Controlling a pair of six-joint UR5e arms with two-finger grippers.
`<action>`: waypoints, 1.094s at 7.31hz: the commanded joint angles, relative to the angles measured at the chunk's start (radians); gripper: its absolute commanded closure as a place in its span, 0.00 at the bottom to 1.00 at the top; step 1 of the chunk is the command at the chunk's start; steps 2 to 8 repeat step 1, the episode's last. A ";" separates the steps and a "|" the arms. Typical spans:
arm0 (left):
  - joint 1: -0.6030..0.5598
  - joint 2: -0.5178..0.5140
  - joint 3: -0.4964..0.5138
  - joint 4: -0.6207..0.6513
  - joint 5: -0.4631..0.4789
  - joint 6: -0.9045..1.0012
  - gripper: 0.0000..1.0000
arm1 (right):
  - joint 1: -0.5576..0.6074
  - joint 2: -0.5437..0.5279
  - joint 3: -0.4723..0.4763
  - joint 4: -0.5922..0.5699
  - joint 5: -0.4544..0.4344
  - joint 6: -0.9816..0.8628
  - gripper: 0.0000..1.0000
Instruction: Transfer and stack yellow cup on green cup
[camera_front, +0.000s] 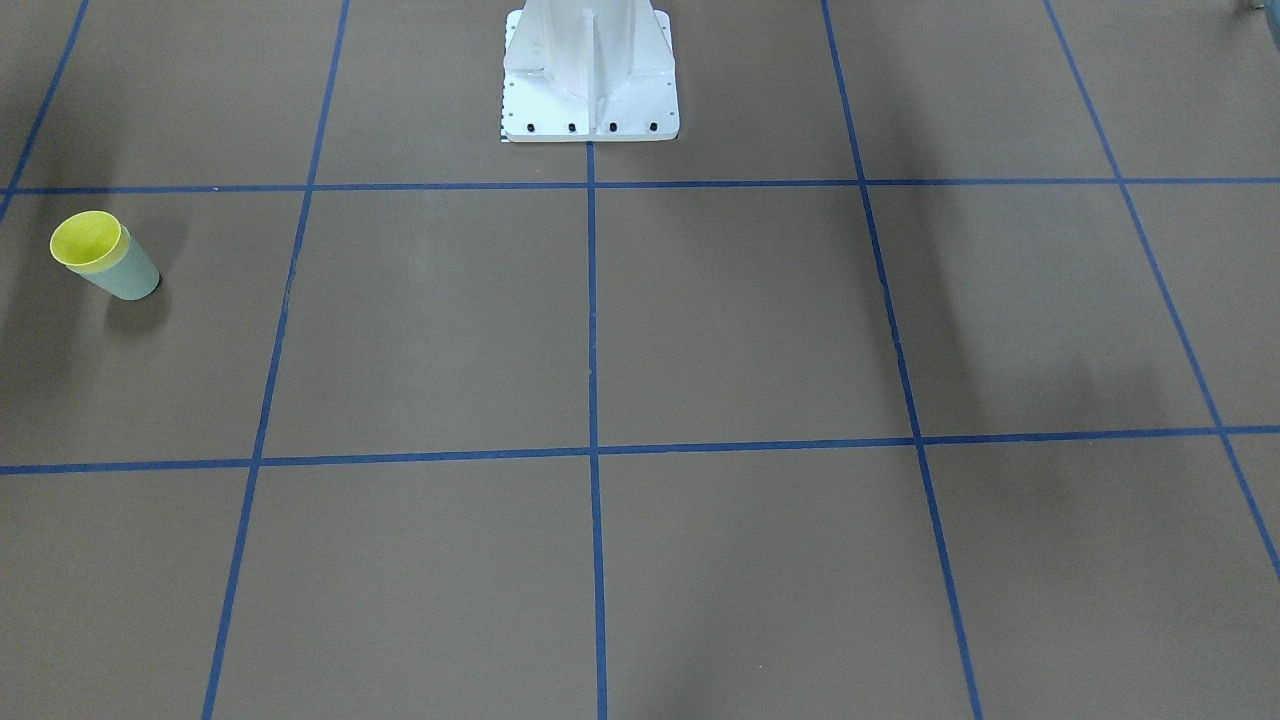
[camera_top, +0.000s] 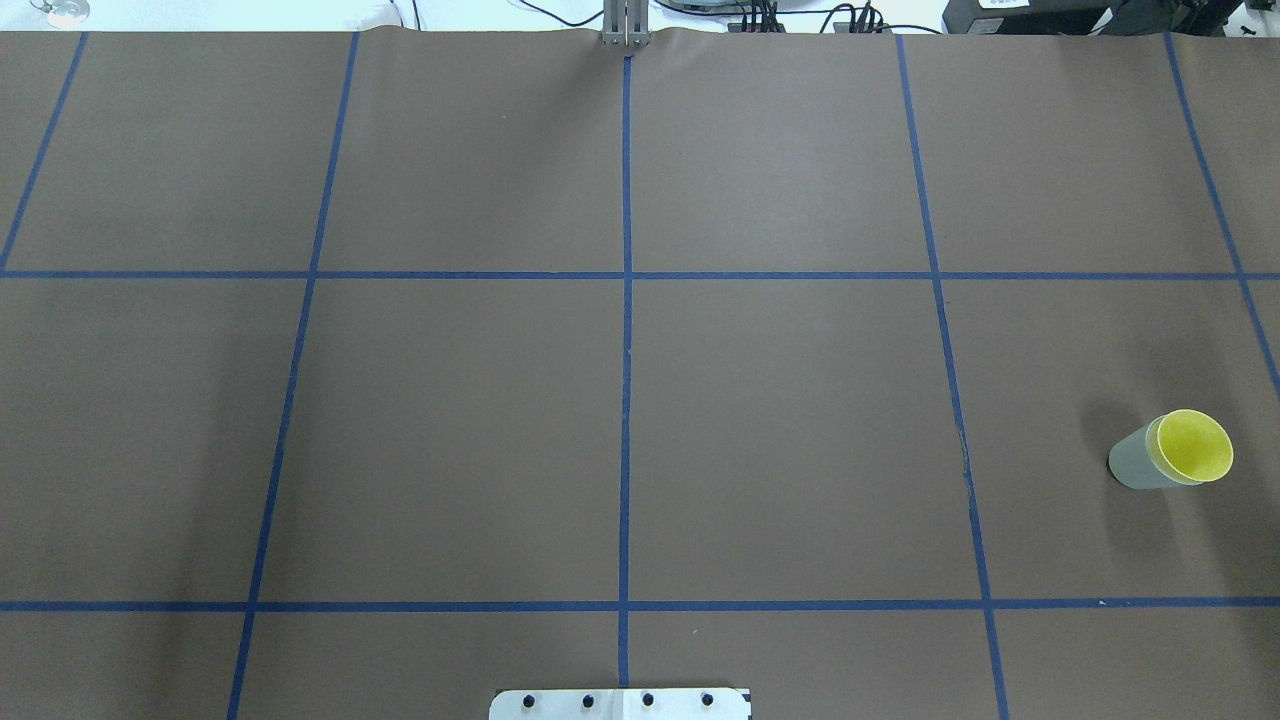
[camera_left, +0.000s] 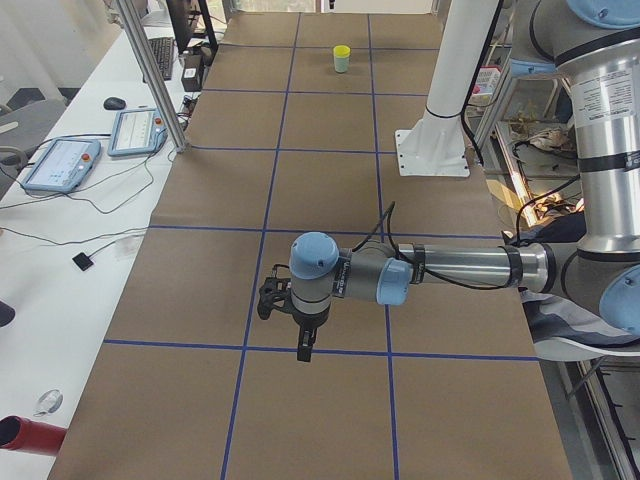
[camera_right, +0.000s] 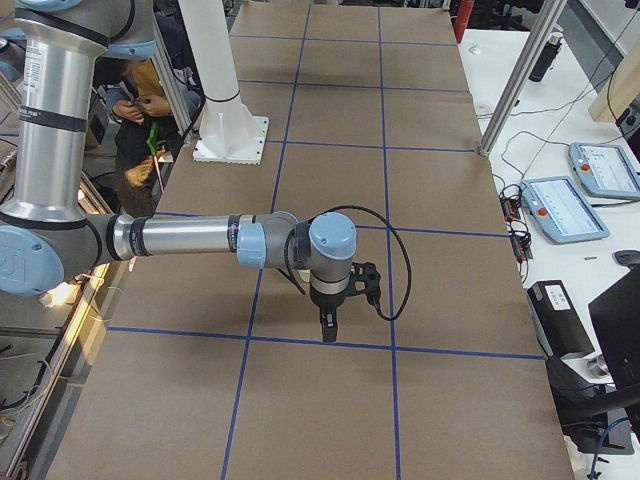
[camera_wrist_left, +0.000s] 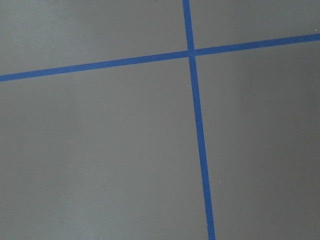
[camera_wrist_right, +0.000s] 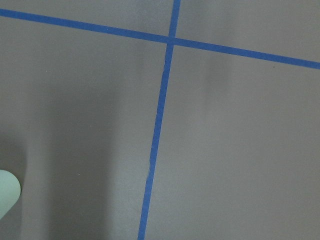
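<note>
You had the yellow cup (camera_top: 1196, 446) seated inside the green cup (camera_top: 1134, 463), only its yellow rim and inner wall showing above the green wall. The pair stood on the brown surface (camera_top: 780, 420) far out on the robot's right side. It was in the middle row of squares marked by the blue tape lines (camera_top: 625, 400), beyond the right-hand lengthwise line. From the camera at the left end of the surface the stack looked upright, the yellow band on top and the green below.

Neither arm touched the cups. The left arm (camera_left: 450, 268) reached level over the surface with the left claw (camera_left: 303, 350) pointing straight down above a tape line, well apart from the stack. The right arm (camera_right: 180, 236) reached out the same way, the right claw (camera_right: 328, 333) hanging above another tape line. Both claws showed only in the side cameras, so I could not tell whether either was open or closed. Nothing was visible between the fingers of either.

Your wrist cameras showed brown surface and crossing tape. The right one also caught a pale mint sliver (camera_wrist_right: 7, 192) at its lower left edge, too little to tell what it was. The white pedestal (camera_front: 590, 80) stood at the robot's edge of the surface, on the centre line.
</note>
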 joint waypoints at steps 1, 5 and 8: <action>0.002 0.000 0.001 -0.001 0.003 0.000 0.00 | 0.000 0.000 -0.005 0.002 0.000 0.000 0.00; 0.002 0.000 0.001 -0.001 0.003 0.000 0.00 | 0.000 0.000 -0.005 0.002 0.000 0.000 0.00; 0.002 0.000 0.001 -0.001 0.003 0.000 0.00 | 0.000 0.000 -0.005 0.002 0.000 0.000 0.00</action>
